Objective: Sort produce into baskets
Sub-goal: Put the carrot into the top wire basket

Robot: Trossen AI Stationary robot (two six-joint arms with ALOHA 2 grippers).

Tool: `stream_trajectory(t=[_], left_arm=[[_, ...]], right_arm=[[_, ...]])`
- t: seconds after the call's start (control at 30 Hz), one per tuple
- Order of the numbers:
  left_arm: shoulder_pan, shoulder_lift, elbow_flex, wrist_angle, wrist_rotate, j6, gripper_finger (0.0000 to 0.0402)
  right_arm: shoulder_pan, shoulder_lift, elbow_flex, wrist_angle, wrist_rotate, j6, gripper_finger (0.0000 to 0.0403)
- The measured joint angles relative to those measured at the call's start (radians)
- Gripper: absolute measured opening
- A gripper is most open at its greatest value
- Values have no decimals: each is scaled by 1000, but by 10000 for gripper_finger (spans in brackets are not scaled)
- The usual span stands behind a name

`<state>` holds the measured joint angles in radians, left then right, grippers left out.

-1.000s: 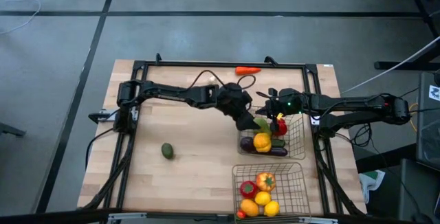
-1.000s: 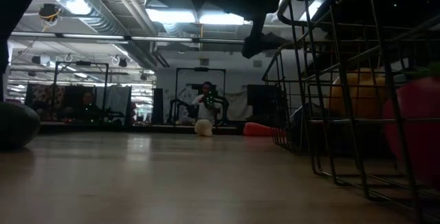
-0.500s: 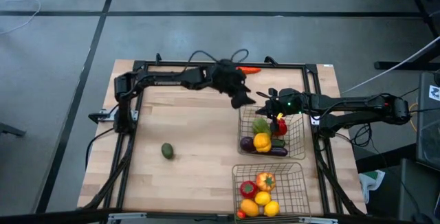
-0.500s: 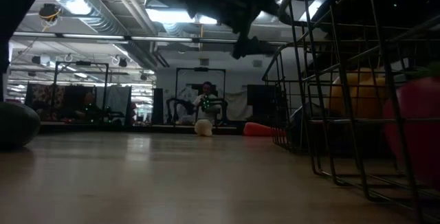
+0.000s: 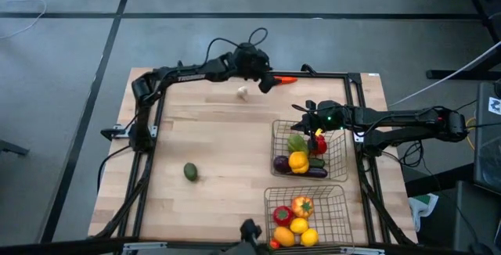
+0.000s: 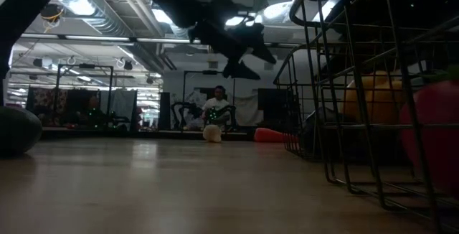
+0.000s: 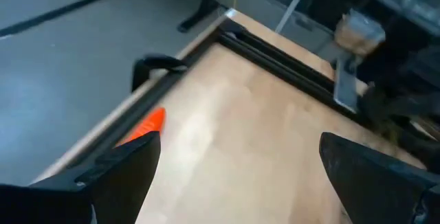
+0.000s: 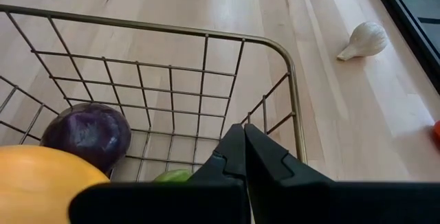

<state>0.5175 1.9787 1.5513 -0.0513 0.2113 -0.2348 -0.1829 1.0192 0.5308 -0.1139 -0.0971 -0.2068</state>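
Left gripper (image 5: 264, 83) now up at the far desk edge, wide open, empty, moved off the far basket (image 5: 338, 161) since a moment ago. Close by: carrot (image 5: 283, 79), garlic (image 5: 243, 91), likely next. Avocado (image 5: 190, 172) waiting mid-desk. Right gripper (image 8: 244, 157) pinched closed, empty, above that basket.

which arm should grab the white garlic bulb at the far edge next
Left, probably. The left gripper hangs open near the white garlic bulb and the orange carrot, while the right gripper sits shut over the upper wire-mesh basket.
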Motion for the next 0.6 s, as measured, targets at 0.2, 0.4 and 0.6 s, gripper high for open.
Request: stream_trajectory(t=[0.2, 0.4, 0.6], left_arm=[[55, 52, 0, 163, 2, -16, 395], [113, 111, 1, 214, 9, -26, 383], [151, 175, 0, 208, 102, -109, 364]], right_arm=[[0, 0, 0, 5, 0, 0, 1], [0, 0, 0, 63, -23, 1, 1], [0, 0, 0, 272, -77, 67, 1]])
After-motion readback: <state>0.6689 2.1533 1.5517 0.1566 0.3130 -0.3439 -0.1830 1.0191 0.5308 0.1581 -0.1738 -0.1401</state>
